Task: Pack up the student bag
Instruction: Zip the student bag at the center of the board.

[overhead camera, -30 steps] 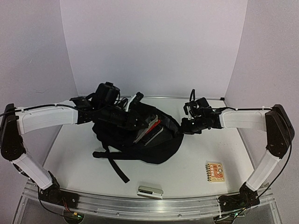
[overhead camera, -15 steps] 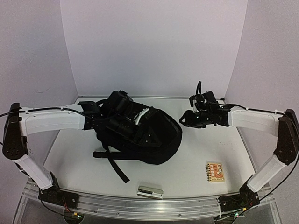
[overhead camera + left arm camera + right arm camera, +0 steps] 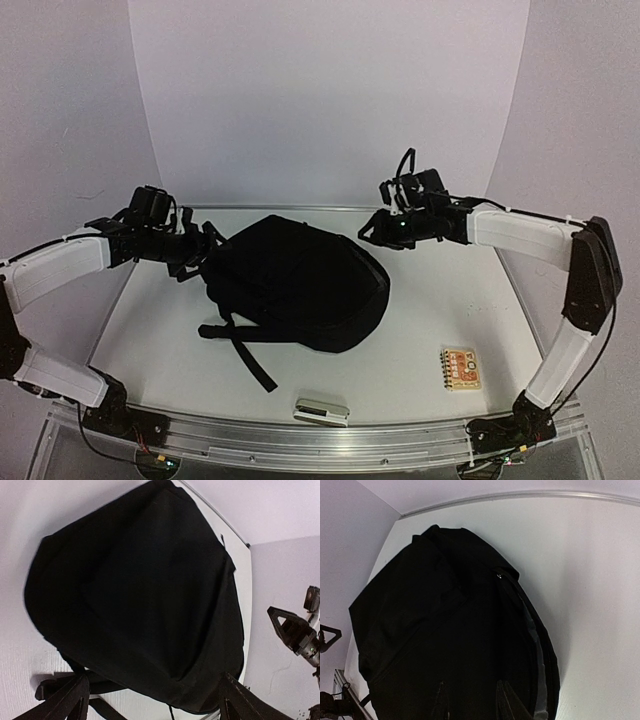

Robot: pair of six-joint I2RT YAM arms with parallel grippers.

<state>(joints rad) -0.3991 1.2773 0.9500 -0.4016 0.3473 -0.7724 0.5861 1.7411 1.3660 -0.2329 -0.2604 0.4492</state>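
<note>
The student bag [image 3: 300, 285] is a large black backpack lying in the middle of the table with its flap down and its straps [image 3: 240, 345] trailing toward the front. It fills the left wrist view [image 3: 150, 580] and the right wrist view [image 3: 445, 630], where a strip of grey lining [image 3: 535, 645] shows along its right edge. My left gripper [image 3: 197, 248] hovers at the bag's left end, open wide [image 3: 152, 680], holding nothing. My right gripper [image 3: 373, 228] hangs above the bag's far right corner, its fingers [image 3: 506, 700] apart with nothing between them.
A small orange spiral notebook [image 3: 462, 367] lies at the front right. A small white and silver case [image 3: 321, 409] sits near the front edge. White walls close in the back and both sides.
Both grippers have opened, let go of the bag and pulled away, the left far to the left. The bag's flap has dropped shut, hiding the red items seen inside earlier.
</note>
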